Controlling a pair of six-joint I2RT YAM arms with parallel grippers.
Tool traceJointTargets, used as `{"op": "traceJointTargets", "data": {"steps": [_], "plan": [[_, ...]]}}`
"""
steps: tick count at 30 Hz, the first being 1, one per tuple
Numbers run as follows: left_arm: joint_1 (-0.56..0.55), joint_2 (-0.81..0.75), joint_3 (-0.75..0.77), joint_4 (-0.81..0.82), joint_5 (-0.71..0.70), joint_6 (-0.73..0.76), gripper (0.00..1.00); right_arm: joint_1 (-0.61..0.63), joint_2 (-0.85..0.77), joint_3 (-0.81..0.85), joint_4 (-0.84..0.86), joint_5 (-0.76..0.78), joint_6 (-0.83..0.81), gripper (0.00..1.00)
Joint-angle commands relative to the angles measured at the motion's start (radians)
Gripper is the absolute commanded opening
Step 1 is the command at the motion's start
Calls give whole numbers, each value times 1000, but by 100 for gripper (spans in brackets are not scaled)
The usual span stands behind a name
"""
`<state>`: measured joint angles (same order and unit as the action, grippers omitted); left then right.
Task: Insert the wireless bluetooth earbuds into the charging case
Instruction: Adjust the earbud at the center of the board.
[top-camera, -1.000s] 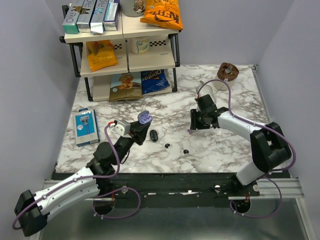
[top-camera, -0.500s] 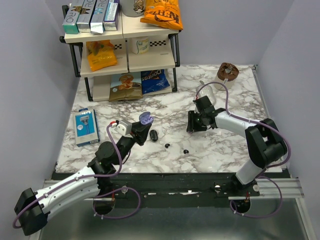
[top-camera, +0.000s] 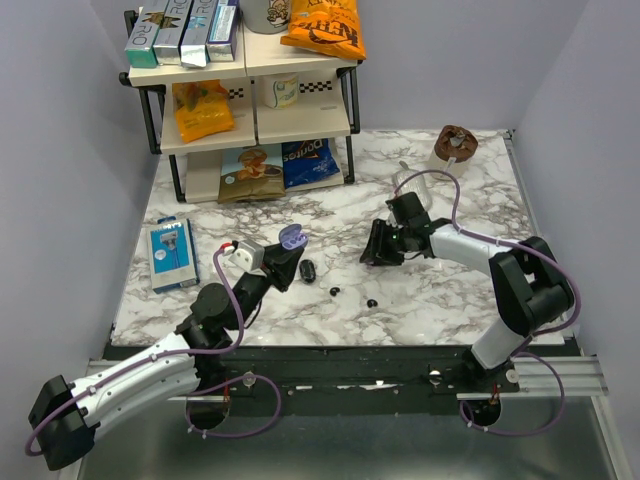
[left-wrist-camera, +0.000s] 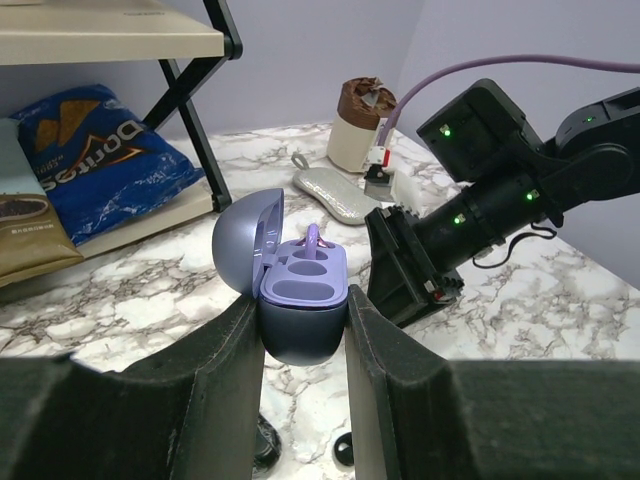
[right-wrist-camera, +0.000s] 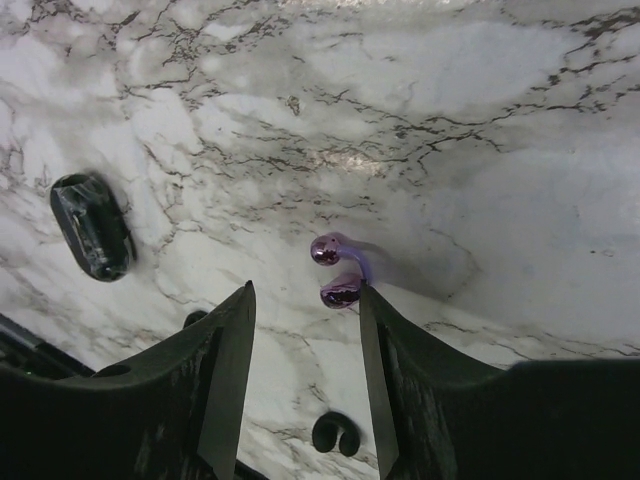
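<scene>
The left gripper (left-wrist-camera: 303, 312) has its jaws closed on the lower shell of the purple charging case (left-wrist-camera: 300, 340). It holds the case above the table (top-camera: 200, 205) with the lid hinged open and the moulded wells facing up. Well to the right of the case, the right gripper (right-wrist-camera: 305, 295) hangs low with its jaws apart, straddling but not touching a purple clip-shaped earbud (right-wrist-camera: 338, 270) that lies on the marble. Closer to the case, on its near-right side, a black oval pod (top-camera: 307, 270) and two tiny black earbuds (top-camera: 334, 290) lie apart from one another.
</scene>
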<state>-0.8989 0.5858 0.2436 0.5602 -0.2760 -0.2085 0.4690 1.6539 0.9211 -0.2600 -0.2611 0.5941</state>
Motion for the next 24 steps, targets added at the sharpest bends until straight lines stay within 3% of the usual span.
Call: {"op": "traceJointTargets", "data": {"steps": [1,8,17,24], "plan": [[-9,-3,-15,43,14,-14,0,-4,-26,-41,58,-75,67,55],[-12,-7,-17,41,6,-15,0,-15,-54,5,-65,95,-59,56],[-17,-29,-23,15,-8,-22,0,-23,10,5,-30,86,-74,51],[-18,-23,-23,9,-17,-19,0,-24,-46,-10,7,57,-122,52]]}}
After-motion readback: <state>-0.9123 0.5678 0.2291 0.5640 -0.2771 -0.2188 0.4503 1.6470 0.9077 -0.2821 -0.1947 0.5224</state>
